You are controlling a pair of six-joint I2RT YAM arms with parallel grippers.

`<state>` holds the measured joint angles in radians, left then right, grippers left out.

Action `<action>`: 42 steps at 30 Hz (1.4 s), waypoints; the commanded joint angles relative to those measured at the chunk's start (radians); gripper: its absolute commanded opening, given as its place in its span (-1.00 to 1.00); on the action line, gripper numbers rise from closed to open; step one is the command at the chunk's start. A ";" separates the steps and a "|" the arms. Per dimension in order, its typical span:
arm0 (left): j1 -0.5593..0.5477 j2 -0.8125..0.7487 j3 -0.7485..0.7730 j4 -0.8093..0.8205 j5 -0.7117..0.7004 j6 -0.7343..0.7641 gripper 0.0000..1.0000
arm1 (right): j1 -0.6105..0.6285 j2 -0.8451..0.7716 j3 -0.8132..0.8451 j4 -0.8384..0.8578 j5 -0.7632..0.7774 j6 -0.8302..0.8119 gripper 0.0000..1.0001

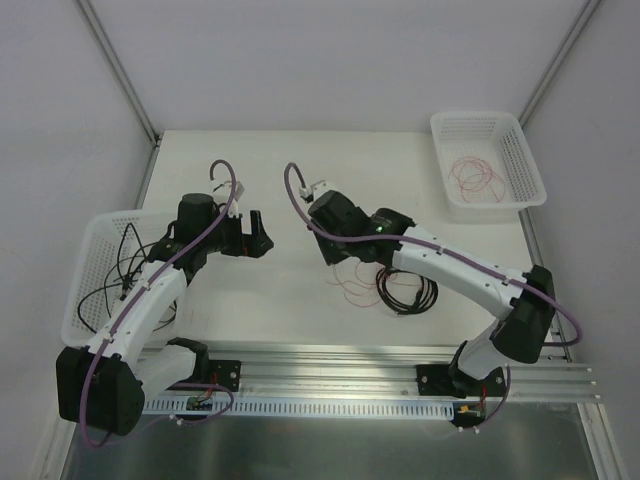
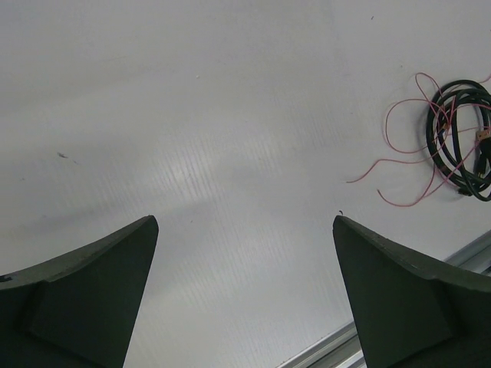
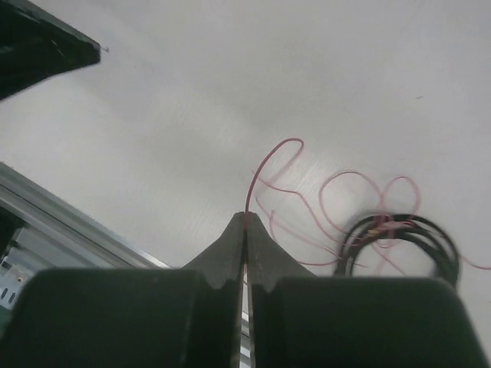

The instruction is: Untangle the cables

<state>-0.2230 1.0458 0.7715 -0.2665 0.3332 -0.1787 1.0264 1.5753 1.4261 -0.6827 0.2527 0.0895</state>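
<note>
A coil of black cables (image 1: 408, 292) lies on the table right of centre, with a fine red wire (image 1: 352, 285) looping through and left of it. My right gripper (image 1: 335, 252) hovers above the wire's left end; its jaws are shut on the red wire (image 3: 253, 180), which rises from the tips (image 3: 246, 217) and curls down to the black coil (image 3: 399, 234). My left gripper (image 1: 258, 235) is open and empty over bare table, left of the bundle; its view shows the coil (image 2: 460, 138) and red wire (image 2: 399, 153) at far right.
A white basket (image 1: 488, 160) at the back right holds a loose red wire (image 1: 478, 180). A white basket (image 1: 85, 270) at the left edge holds black cables (image 1: 125, 270). An aluminium rail (image 1: 400, 370) runs along the near edge.
</note>
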 commanded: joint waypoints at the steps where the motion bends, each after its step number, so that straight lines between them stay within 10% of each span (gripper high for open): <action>1: -0.003 -0.004 0.005 0.027 -0.017 0.019 0.98 | -0.003 -0.083 0.285 -0.210 0.127 -0.170 -0.99; 10: -0.003 -0.003 0.006 0.024 -0.013 0.025 0.98 | -0.011 -0.072 0.794 -0.214 0.420 -0.494 -0.99; 18: -0.001 0.003 0.006 0.023 -0.011 0.024 0.98 | -0.092 -0.256 0.476 0.300 0.519 -0.663 -0.99; 34: -0.003 0.039 0.012 0.020 0.026 0.016 0.98 | -0.534 -0.149 -0.012 0.215 0.180 -0.237 -0.91; 42: -0.003 0.054 0.014 0.019 0.052 0.008 0.98 | -0.549 -0.046 -0.100 0.063 0.093 -0.137 0.38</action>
<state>-0.2230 1.0977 0.7715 -0.2668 0.3416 -0.1715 0.4808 1.5856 1.3693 -0.5503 0.4019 -0.1169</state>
